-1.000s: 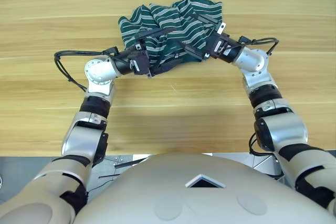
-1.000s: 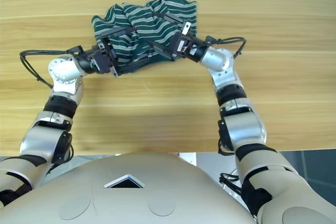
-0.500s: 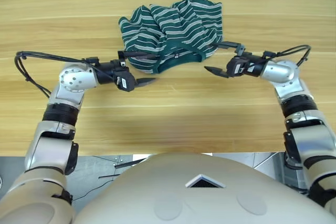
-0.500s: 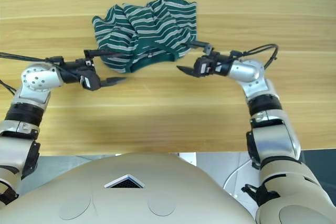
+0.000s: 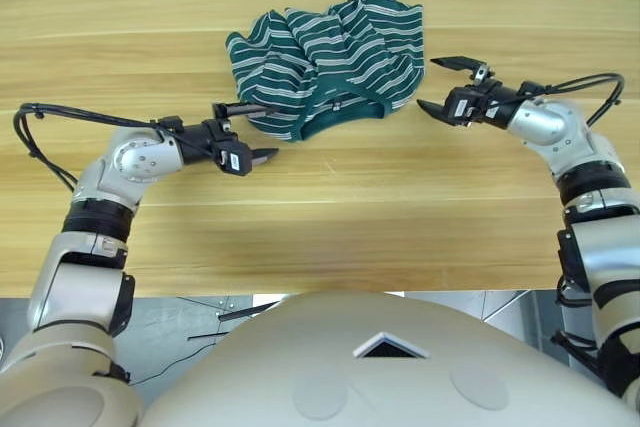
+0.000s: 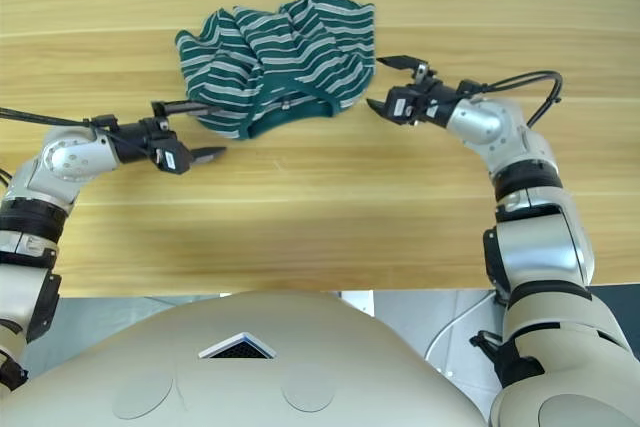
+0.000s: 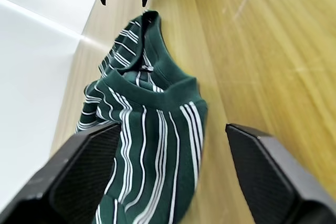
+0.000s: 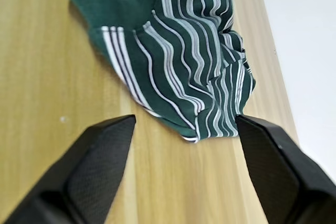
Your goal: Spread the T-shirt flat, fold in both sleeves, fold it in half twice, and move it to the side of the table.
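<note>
T-shirt (image 5: 325, 72): dark green with thin white stripes, bunched in a rumpled heap on the wooden table (image 5: 330, 217), toward the far middle of the top. It is not spread out. Folds run across it in ridges. The ribbed collar (image 5: 345, 115) lies along the near edge of the heap, facing the robot. No sleeve can be picked out from the bundle.

Left gripper (image 5: 268, 131): sits low over the table at the near-left corner of the heap, pointing across toward the right. Its jaws stand apart with nothing gripped between them. The farther finger (image 5: 240, 107) runs along the shirt's left-near edge. It may be brushing the cloth, but the head views do not settle contact. The nearer finger is over bare wood. In the left wrist view the two dark pads (image 7: 89, 174) frame the collar end of the heap, with the cloth lying ahead of them and not gripped.

Right gripper (image 5: 426, 84): just beside the right edge of the heap, pointing left toward it and clear of the cloth. Its jaws are spread wide and hold nothing. In the right wrist view its pads (image 8: 100, 166) straddle the striped edge of the shirt, with bare wood between them and the cloth.

The two grippers face each other across the near side of the heap, well apart.
</note>
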`<state>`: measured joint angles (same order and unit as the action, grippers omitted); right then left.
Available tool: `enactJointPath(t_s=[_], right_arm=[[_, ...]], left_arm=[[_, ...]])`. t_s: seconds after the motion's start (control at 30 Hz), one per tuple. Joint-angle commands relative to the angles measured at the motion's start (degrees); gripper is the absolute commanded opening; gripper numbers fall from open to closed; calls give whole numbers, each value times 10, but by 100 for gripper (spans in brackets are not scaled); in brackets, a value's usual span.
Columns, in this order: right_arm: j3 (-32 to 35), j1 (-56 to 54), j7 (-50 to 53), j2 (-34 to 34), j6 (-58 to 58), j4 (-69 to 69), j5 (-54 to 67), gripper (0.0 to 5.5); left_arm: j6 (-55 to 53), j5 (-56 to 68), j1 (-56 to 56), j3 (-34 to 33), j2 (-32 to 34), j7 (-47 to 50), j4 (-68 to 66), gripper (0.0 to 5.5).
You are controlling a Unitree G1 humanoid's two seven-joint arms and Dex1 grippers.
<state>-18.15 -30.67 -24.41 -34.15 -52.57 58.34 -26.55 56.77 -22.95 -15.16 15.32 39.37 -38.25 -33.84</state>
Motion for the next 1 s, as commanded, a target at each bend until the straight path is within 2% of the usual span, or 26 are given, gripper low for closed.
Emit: enactJointPath(t_s=[0.03,0.43,0.97,1.0], right_arm=[[-21,-18,9,18,-2,11,-17,352],[-40,-16,17,35,-9,20,-17,355],[-42,-33,31,25,32,65,-28,356],[-47,-35,36,28,39,71,-34,339]], left_arm=[[-17,-41,-4,22,11,17,-14,370],[-33,-70,-26,67,8,56,-25,362],[-75,-122,-60,110,14,111,-79,89],[-76,-122,-61,111,14,113,-80,80]])
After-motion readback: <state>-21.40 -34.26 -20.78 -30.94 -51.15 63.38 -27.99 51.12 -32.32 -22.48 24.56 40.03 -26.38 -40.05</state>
